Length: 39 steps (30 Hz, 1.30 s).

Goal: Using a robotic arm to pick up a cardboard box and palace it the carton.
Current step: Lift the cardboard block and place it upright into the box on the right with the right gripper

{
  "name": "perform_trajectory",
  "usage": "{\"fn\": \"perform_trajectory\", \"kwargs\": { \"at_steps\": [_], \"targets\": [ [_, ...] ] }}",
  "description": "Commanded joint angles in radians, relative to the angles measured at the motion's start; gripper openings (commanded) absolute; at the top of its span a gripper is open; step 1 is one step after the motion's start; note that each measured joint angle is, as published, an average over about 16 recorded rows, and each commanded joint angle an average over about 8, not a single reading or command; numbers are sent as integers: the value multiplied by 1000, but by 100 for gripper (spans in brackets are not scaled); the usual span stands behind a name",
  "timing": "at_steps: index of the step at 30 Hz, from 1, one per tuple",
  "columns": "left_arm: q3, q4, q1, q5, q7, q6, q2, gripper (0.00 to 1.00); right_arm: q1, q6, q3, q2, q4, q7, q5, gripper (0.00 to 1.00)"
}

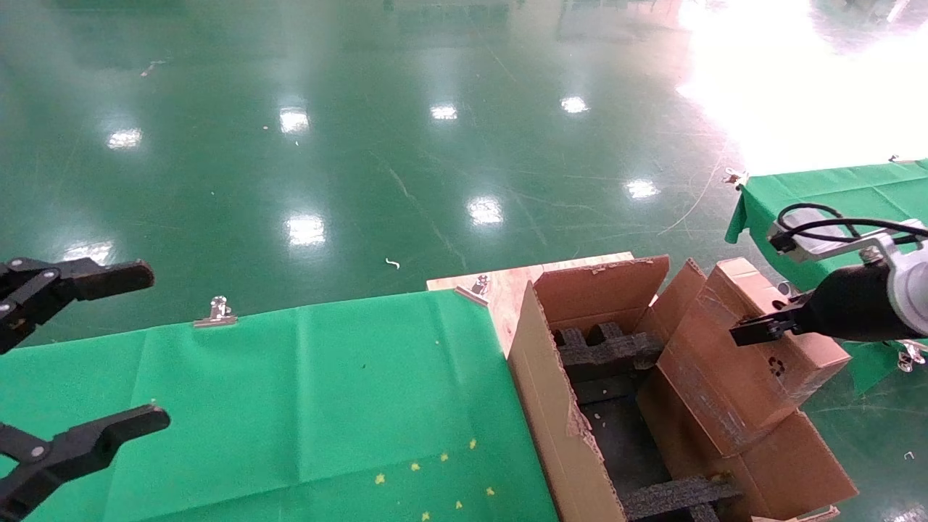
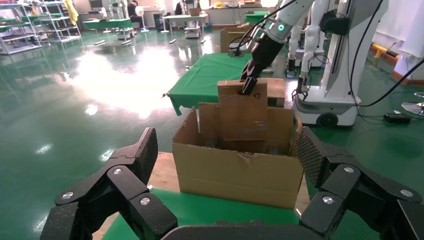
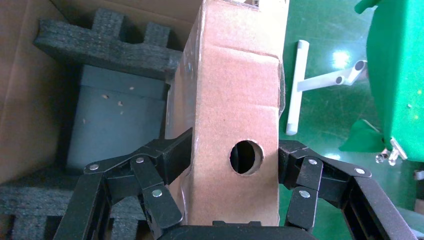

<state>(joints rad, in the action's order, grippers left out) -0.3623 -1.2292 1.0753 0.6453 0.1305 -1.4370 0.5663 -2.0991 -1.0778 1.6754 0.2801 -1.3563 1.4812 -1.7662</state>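
The small brown cardboard box (image 1: pixel 732 355) hangs tilted over the right side of the large carton (image 1: pixel 551 406), its lower end inside the opening beside the right flap. My right gripper (image 1: pixel 754 330) is shut on it. In the right wrist view the fingers (image 3: pixel 175 155) press both sides of the cardboard box (image 3: pixel 235 90), level with its round hole. Black foam inserts (image 3: pixel 110 45) line the carton's floor. The white robotic arm (image 2: pixel 272 35) with its green ring light shows in the left wrist view, above the carton (image 2: pixel 240 172). My left gripper (image 1: pixel 156 346) hovers open over the green table, far left.
The green cloth table (image 1: pixel 290 406) is held by metal clips (image 1: pixel 215 312). The carton stands on a wooden board (image 1: pixel 500 286). A second green table (image 1: pixel 834 192) is behind the right arm. White pipes (image 3: pixel 297 90) lie on the floor beside the carton.
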Motion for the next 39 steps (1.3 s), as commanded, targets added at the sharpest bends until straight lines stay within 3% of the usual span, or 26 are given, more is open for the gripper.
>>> {"fn": "perform_trajectory", "kwargs": {
  "at_steps": [1, 23, 39],
  "targets": [
    [0, 0, 0, 0, 0, 0, 0, 100, 10, 14, 4, 8, -1, 22, -6, 0],
    [0, 0, 0, 0, 0, 0, 0, 100, 23, 15, 8, 56, 17, 33, 9, 0],
    [0, 0, 0, 0, 0, 0, 0, 100, 95, 30, 56, 116, -3, 390, -194, 0]
  ]
}}
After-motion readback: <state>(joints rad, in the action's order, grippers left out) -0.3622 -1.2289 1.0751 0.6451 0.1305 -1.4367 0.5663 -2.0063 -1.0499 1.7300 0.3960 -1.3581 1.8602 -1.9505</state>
